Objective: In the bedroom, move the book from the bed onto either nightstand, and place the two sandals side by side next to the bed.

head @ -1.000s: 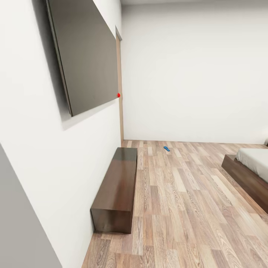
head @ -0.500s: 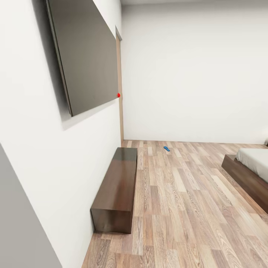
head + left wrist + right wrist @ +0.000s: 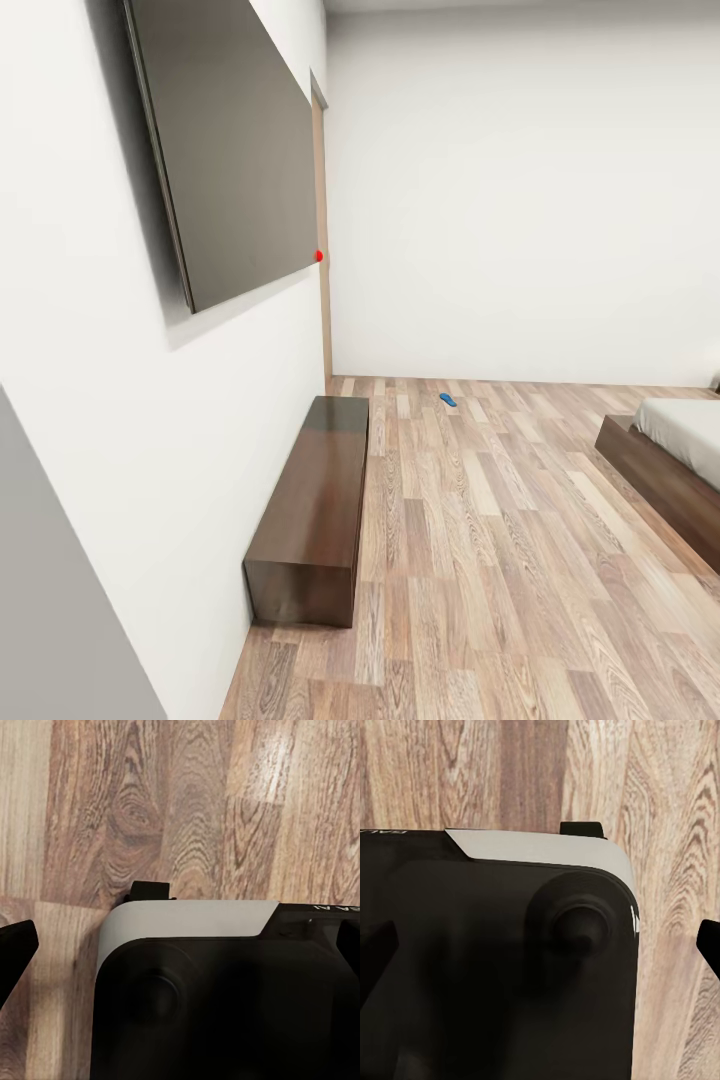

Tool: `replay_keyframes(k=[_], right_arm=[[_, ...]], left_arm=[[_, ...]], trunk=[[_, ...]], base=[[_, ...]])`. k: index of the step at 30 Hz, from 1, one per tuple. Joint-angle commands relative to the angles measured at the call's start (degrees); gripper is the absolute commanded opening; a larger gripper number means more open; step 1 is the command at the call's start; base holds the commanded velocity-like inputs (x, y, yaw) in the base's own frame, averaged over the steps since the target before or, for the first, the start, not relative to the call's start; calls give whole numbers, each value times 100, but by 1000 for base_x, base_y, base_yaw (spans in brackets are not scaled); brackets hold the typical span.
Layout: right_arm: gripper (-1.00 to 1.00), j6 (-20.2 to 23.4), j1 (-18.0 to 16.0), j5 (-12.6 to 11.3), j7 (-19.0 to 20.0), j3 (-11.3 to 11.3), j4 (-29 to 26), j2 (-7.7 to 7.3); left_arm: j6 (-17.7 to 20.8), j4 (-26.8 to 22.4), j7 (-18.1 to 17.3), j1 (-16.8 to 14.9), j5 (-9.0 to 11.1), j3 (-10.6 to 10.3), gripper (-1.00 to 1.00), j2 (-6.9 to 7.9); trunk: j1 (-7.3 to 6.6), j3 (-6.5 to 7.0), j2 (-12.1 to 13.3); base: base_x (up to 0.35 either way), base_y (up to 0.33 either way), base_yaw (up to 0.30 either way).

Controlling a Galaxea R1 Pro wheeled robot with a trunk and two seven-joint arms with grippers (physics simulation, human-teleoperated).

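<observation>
Robot standing still. One sandal (image 3: 447, 399) lies on floor (image 3: 500, 520) near far wall, well apart from bed (image 3: 670, 450). Both grippers' jaws spread wide, empty, arms stowed for travel.

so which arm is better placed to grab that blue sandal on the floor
Neither yet. The sandal lies far off near the back wall, ahead of the bench, roughly central; both wrist cameras look down at floor. Drive closer first.
</observation>
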Motion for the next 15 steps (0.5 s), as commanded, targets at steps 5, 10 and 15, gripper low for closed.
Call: replay_keyframes(k=[5, 10, 15], right_arm=[[100, -20, -4, -4, 14, -2, 6, 0], [100, -20, -4, -4, 14, -2, 6, 0], [100, -20, -4, -4, 14, -2, 6, 0]], left_arm=[[-18, 5, -8, -4, 10, 29, 100, -2], [-18, 5, -8, -4, 10, 29, 100, -2], [-18, 5, -8, -4, 10, 29, 100, -2]], trunk=[[0, -6, -3], [0, -6, -3], [0, -6, -3]], base=[[0, 0, 0], [0, 0, 0], [0, 0, 0]])
